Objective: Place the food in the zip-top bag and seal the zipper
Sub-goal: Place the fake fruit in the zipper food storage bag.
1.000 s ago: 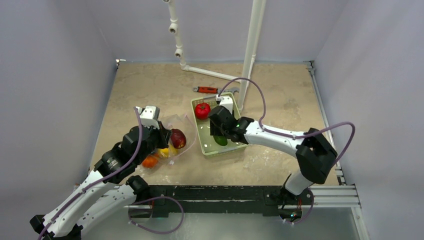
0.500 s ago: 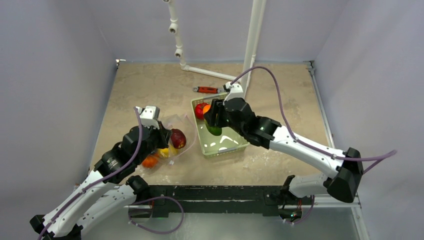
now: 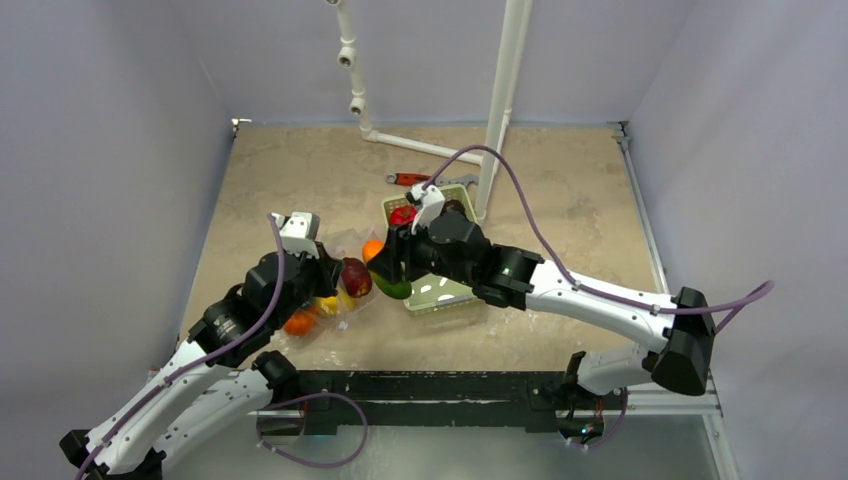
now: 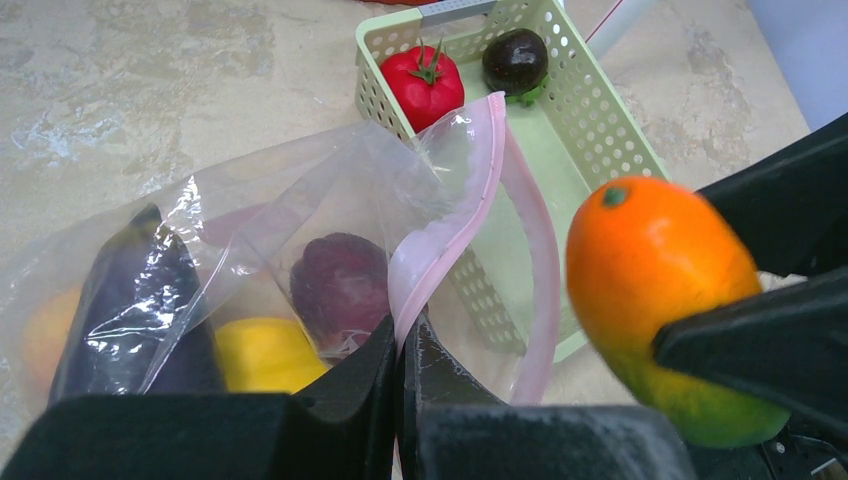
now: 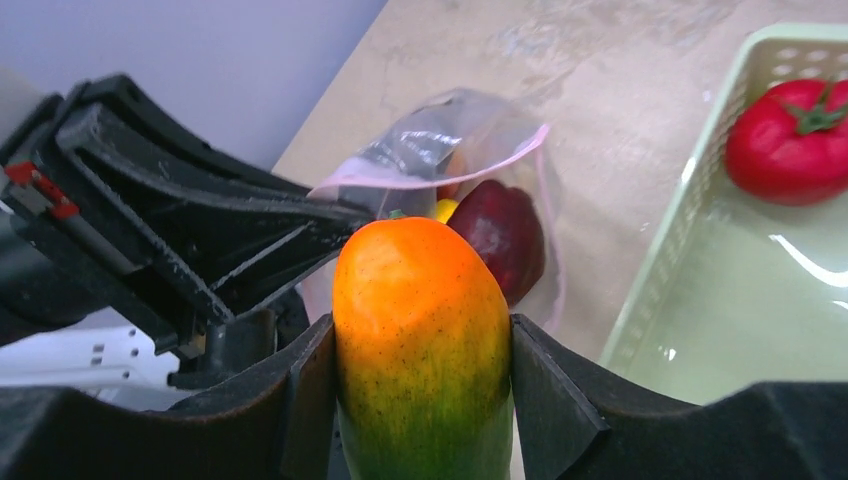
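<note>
At the bag mouth, beside the basket point(image 4: 600, 130):
- One mango point(image 5: 420, 300), orange over green, clamped between the half-open jaws of the right gripper point(image 5: 420, 400). It has come over from the basket within the last second and hangs just beside the opening, not yet inside.
- One zip-top bag point(image 4: 250, 220), held open by the left gripper point(image 4: 400, 380), which is closed tight on the pink zipper point(image 4: 440, 250).
- Bag contents: one aubergine point(image 4: 130, 290), one yellow piece point(image 4: 265, 355), one dark red piece point(image 4: 340, 280), one orange piece point(image 4: 40, 335); crinkles may hide more.
- Basket contents: one tomato point(image 4: 425, 85), one dark purple fruit point(image 4: 516, 60).

Three pieces remain outside the bag, and the zipper is unsealed.
</note>
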Controlling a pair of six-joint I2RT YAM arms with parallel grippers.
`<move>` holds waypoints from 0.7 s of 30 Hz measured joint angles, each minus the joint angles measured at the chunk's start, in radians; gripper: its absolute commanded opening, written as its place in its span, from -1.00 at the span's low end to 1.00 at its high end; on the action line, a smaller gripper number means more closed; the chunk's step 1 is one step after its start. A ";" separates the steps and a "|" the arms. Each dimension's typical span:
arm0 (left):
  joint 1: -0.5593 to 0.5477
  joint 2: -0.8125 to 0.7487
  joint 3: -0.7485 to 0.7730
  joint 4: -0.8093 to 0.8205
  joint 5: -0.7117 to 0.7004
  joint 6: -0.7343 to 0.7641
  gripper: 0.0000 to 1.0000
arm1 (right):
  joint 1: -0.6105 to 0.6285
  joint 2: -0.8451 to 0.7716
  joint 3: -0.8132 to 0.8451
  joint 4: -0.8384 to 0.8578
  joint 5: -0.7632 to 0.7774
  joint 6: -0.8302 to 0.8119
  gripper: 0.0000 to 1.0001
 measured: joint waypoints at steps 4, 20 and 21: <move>0.000 0.000 0.000 0.001 0.004 0.000 -1.00 | 0.021 0.039 0.004 0.004 -0.031 -0.001 -0.68; 0.002 -0.004 -0.010 0.002 0.029 0.013 -1.00 | 0.033 0.194 0.088 -0.018 -0.100 0.046 -0.61; 0.002 -0.004 -0.013 0.001 0.027 0.018 -1.00 | 0.033 0.204 0.099 -0.029 -0.101 0.048 -0.61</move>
